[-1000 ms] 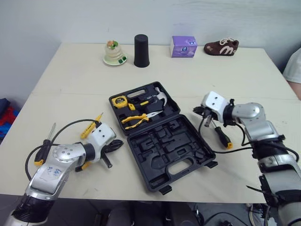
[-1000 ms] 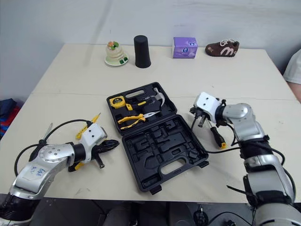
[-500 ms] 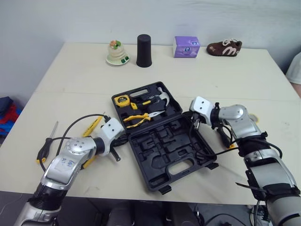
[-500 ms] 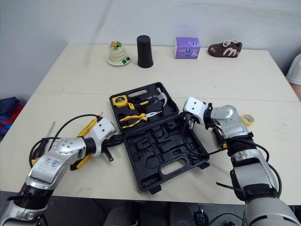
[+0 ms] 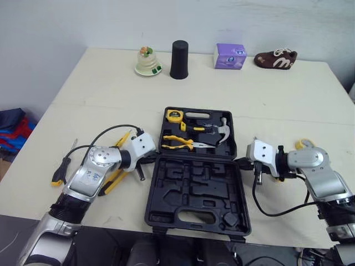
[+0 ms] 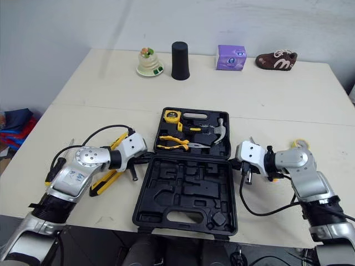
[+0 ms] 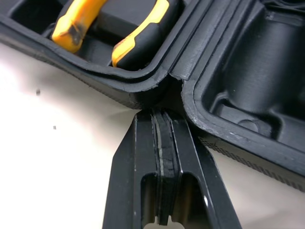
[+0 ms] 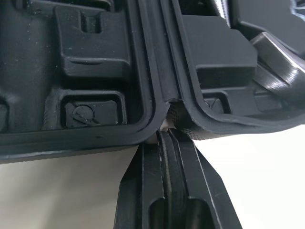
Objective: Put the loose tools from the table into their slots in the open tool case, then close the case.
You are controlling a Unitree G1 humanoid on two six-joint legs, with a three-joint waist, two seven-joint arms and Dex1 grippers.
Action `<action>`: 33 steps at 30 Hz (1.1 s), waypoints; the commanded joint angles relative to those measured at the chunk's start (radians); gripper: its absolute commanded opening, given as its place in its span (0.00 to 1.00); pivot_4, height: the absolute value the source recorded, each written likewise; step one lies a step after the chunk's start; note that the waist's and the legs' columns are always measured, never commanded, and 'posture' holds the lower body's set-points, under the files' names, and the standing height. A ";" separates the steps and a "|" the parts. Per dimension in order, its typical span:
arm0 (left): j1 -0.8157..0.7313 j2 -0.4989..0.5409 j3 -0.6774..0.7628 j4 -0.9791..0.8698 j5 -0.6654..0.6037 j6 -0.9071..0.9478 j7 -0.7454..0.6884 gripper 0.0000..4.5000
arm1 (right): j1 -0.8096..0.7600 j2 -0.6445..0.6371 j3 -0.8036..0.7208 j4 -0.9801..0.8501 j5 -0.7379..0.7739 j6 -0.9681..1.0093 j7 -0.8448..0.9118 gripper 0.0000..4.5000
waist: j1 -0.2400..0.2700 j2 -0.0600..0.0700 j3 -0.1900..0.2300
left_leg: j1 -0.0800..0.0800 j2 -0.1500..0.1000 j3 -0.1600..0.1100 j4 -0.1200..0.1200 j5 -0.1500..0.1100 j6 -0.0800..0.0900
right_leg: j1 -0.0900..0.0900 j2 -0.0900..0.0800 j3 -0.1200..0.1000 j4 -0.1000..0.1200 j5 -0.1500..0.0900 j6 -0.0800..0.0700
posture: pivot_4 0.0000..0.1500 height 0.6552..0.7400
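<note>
The black tool case (image 5: 194,188) lies open and square to me, its lid half nearer me. A tape measure (image 5: 174,115), pliers (image 5: 180,141) and a hammer (image 5: 219,128) sit in the far half. My left gripper (image 5: 151,159) is shut, its tips against the hinge notch at the case's left side (image 7: 163,114). On the right side, my right gripper (image 5: 242,161) is shut too, with its tips at that end of the hinge (image 8: 167,136). Left of the case lie a black-handled screwdriver (image 5: 64,166), a yellow tool (image 5: 113,180) and a thin yellow screwdriver (image 5: 123,137).
At the back of the table stand a figurine on a dish (image 5: 147,61), a black cup (image 5: 178,51), a purple box (image 5: 231,56) and a brown shoe (image 5: 275,58). A yellow tape roll (image 5: 304,145) lies behind my right arm. Cables trail beside both arms.
The case has turned from a diagonal lie to square with the table edge. Both grippers have closed in on its two hinge ends. The camera has also shifted.
</note>
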 commanded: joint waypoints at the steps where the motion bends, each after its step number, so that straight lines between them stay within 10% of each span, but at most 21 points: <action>1: -0.031 -0.053 -0.055 -0.010 0.011 -0.069 -0.035 0.02 | 0.016 -0.007 -0.038 -0.090 0.043 0.001 -0.020 0.00 | 0.001 0.000 0.000 | 0.000 0.000 0.000 0.000 0.000 0.000 | 0.000 0.000 0.000 0.000 0.000 0.000 | 1.00 1.00; 12: 0.069 0.078 0.103 -0.174 -0.053 -0.053 -0.118 0.02 | 0.124 -0.090 -0.183 -0.126 0.076 0.004 -0.064 0.00 | -0.003 0.000 0.000 | -0.001 0.000 0.000 -0.001 0.000 0.001 | 0.000 0.000 0.000 -0.002 0.000 0.000 | 1.00 1.00; 22: 0.359 0.279 0.624 -0.104 -0.243 -0.189 -0.194 0.99 | 0.529 -0.098 -0.725 -0.270 0.239 0.000 -0.047 0.98 | -0.004 0.000 0.000 | 0.002 0.003 -0.001 -0.003 -0.004 0.003 | 0.002 -0.001 -0.001 -0.002 0.000 -0.001 | 1.00 1.00; 33: 0.441 0.442 1.032 0.558 -0.213 -0.433 -0.046 0.99 | 0.698 -0.039 -1.030 0.151 0.213 -0.297 -0.191 0.98 | -0.034 -0.001 0.000 | 0.003 0.001 0.001 -0.004 -0.013 0.004 | 0.003 -0.005 0.000 -0.008 0.001 0.001 | 1.00 1.00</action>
